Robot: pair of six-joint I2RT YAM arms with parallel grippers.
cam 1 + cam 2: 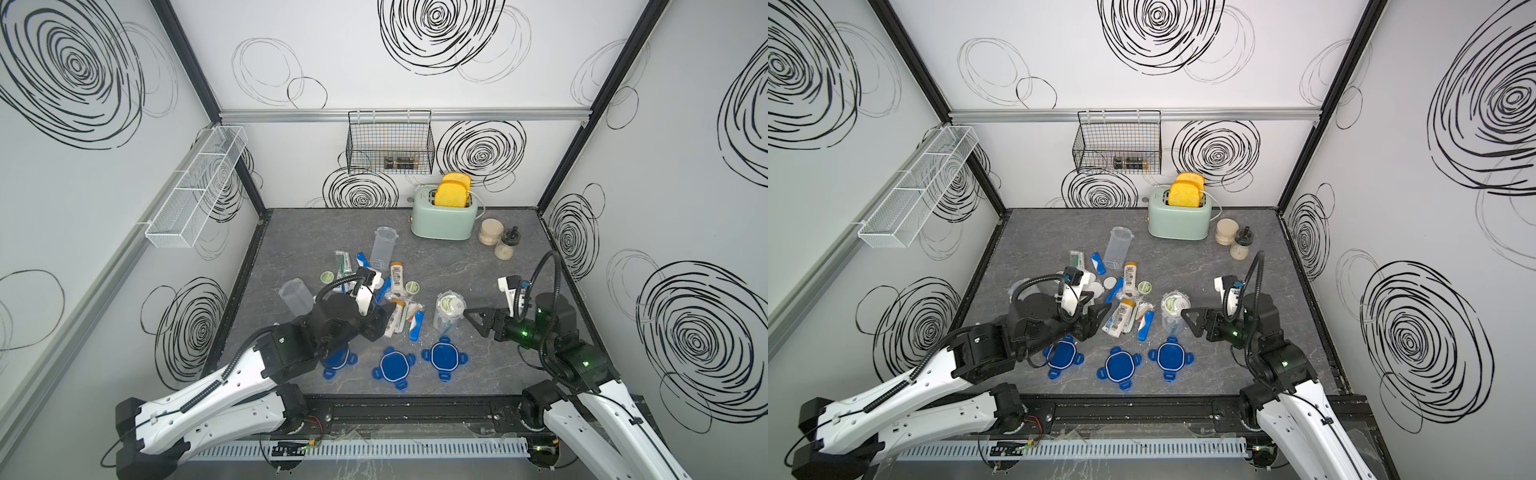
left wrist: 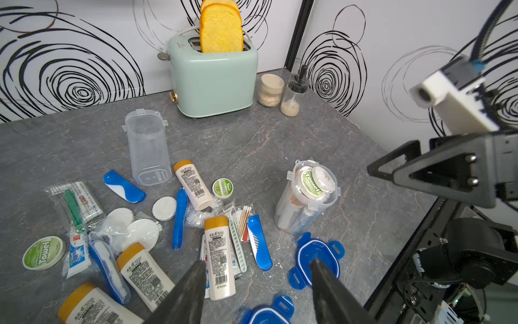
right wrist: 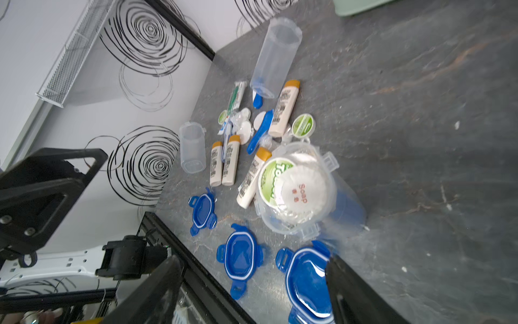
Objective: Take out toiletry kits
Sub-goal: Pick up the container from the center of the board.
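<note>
- Black fingers of the right claw (image 3: pixel 252 261) sit closest in its wrist view, spread apart with nothing between them. They hover over a blue four-tab plastic lid (image 3: pixel 307 280) lying just in front of the upright clear plastic jar (image 3: pixel 294 213).
- That jar is the only one with a toiletry kit inside; a round green-labelled tin (image 3: pixel 273 179) and a white soap disc (image 3: pixel 304 193) crowd its open mouth.
- On the jar's left-arm side, the left claw (image 2: pixel 258 262) is likewise open and empty, high over the kits already tipped out.
- Lying flat there are cream bottles with tan caps (image 2: pixel 218 261), blue folding combs (image 2: pixel 124 187), a toothpaste tube (image 2: pixel 80 255) and a green sachet (image 2: pixel 73 206).
- Likely risk: the jar looks light and top-heavy, so a sideways nudge from the right claw could topple it and roll the tin and soap away.
- Likely risk: closing too low would catch the blue lid instead of the jar, and the smooth clear wall may slip or flex under a pinch.
- Likely risk: both claws are near the jar, so reaching together could make them collide, and the left claw could sweep the round bottles off the front edge.
- Under everything lies a dark grey stone-look counter (image 1: pixel 457 266), with an empty clear jar (image 2: pixel 148 151) on its side beyond the pile.
- Well behind the full jar, a mint-green toaster (image 1: pixel 444 220) holding yellow bread stands against white walls scribbled with black circles.
- Higher on those walls hang a black wire basket (image 1: pixel 390 145) and a white mesh shelf (image 1: pixel 199 187).
</note>
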